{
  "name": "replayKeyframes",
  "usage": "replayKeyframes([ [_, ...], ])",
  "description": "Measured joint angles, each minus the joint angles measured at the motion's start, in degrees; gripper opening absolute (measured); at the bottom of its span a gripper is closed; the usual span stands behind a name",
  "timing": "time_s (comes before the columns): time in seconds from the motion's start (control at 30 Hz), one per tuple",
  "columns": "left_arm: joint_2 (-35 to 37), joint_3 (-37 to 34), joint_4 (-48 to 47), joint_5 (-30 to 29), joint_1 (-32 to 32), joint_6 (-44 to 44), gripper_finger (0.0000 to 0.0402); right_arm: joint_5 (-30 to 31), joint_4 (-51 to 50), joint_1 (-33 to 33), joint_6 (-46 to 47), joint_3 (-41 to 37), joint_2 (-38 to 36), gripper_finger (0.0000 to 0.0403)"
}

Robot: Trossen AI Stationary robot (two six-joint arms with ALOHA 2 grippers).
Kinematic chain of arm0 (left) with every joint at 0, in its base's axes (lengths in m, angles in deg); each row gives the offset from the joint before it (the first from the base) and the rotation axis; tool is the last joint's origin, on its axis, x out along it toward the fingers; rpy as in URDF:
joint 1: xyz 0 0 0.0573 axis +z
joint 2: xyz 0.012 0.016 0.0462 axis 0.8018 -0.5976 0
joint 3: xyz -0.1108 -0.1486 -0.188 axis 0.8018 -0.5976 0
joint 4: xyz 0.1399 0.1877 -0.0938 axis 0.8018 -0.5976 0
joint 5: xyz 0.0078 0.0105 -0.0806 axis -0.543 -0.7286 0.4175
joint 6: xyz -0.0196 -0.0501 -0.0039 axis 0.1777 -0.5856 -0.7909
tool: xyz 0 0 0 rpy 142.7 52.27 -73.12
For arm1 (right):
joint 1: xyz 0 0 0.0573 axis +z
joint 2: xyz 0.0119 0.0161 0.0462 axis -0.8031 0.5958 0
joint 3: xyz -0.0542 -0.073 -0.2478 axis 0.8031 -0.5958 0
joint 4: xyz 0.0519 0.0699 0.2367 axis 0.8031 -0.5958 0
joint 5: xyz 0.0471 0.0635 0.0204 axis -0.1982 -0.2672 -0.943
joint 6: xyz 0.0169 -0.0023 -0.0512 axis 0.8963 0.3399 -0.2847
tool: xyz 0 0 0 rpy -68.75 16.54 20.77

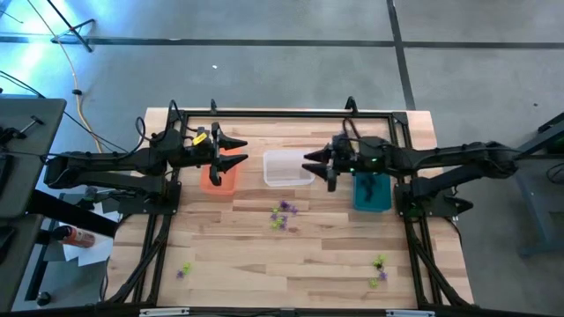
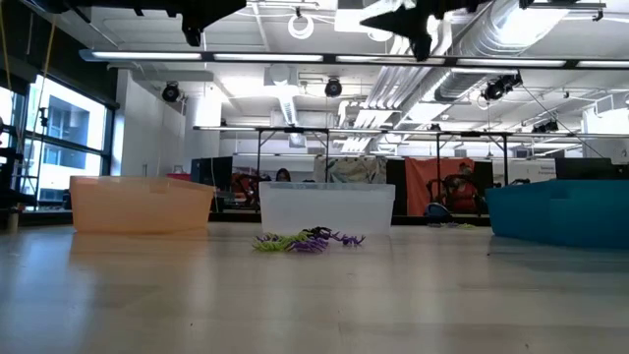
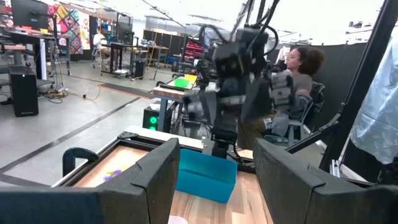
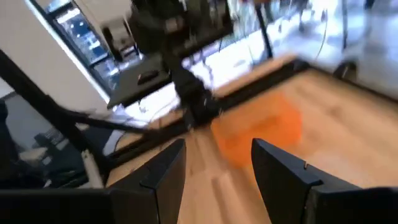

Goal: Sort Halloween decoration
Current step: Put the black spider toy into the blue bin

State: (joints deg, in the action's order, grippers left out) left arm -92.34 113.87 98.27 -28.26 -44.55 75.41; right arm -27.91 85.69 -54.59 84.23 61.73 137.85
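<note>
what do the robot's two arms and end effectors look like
Both are dark, near-black jointed arms of slim tubular links. The left end effector ends in two pointed black fingers and carries a yellow marking near its wrist. The right end effector has matching pointed fingers, with a small green light on its wrist housing. In the wrist views, the fingers look like broad, flat, matte black wedges.

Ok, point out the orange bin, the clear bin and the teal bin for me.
orange bin [image 1: 220, 180], high view, its uncovered near end.
clear bin [image 1: 288, 169], high view, middle of its floor.
teal bin [image 1: 371, 194], high view, its inside below the right arm.
</note>
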Motion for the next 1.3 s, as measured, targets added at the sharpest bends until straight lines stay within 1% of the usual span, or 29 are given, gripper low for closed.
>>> replayKeyframes([
  [0.07,0.0,0.0,0.0,0.0,0.0,0.0,0.0190,-1.3,-2.4,0.5,1.5,1.4,3.7,0.0177],
  [0.17,0.0,0.0,0.0,0.0,0.0,0.0,0.0190,-2.5,-10.1,1.8,0.5,6.3,10.7,0.0177],
  [0.33,0.0,0.0,-0.1,0.0,0.0,0.0,0.0190,-2.6,-25.6,4.0,-4.7,17.5,23.3,0.0177],
  [0.43,0.0,0.0,-0.1,0.0,0.0,0.0,0.0190,-2.6,-31.9,4.7,-9.4,22.8,29.8,0.0177],
  [0.6,0.0,0.0,-0.1,-0.2,0.0,0.0,0.0190,-2.3,-31.5,5.3,-15.4,25.5,37.5,0.0177],
  [0.77,0.0,0.0,-0.1,-0.3,0.0,0.1,0.0190,-2.2,-30.5,5.3,-18.2,25.5,42.2,0.0177],
  [0.93,0.0,0.0,-0.6,-0.4,0.0,0.1,0.0190,-1.5,-30.3,5.3,-21.8,25.5,44.3,0.0177],
  [1.0,0.0,0.0,-1.0,-0.4,0.0,0.1,0.0190,-0.2,-30.5,5.3,-21.9,25.5,45.3,0.0177],
  [1.13,0.0,0.0,-1.7,-0.4,0.0,0.1,0.0190,-0.1,-29.3,5.3,-21.0,25.5,47.2,0.0177],
  [1.3,0.0,0.0,-1.7,-0.4,0.0,0.1,0.0190,0.2,-27.7,5.4,-19.4,25.5,47.5,0.0174],
])
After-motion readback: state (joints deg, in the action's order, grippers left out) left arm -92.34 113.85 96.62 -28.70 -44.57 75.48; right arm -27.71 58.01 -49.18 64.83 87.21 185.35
